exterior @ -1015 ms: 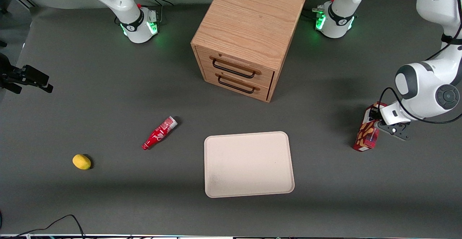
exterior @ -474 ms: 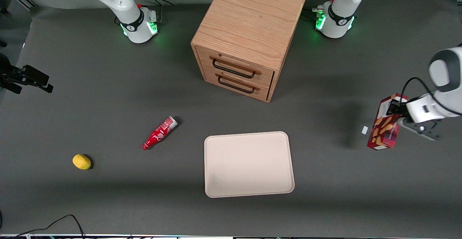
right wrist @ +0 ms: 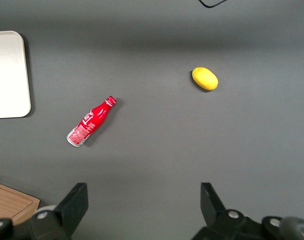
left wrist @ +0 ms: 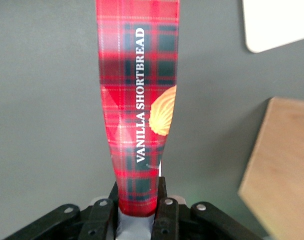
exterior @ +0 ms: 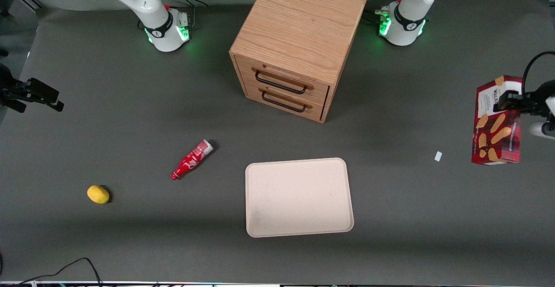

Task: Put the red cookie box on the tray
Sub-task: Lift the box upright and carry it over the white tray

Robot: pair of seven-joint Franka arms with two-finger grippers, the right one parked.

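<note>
Since a second ago, when it stood on the surface near the working arm's edge, the red cookie box (exterior: 497,124) has risen clear and hangs in the air, pinched at its upper end by the claw (left wrist: 140,210). A small white scrap (exterior: 438,156) now lies where it stood. The tray (exterior: 298,197) sits bare near the surface's middle, well apart, so the carry toward it is what remains.

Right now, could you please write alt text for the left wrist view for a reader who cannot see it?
The gripper holds a red cookie box by its end, lifted above the grey table. A corner of the beige tray and part of the wooden cabinet show below.
</note>
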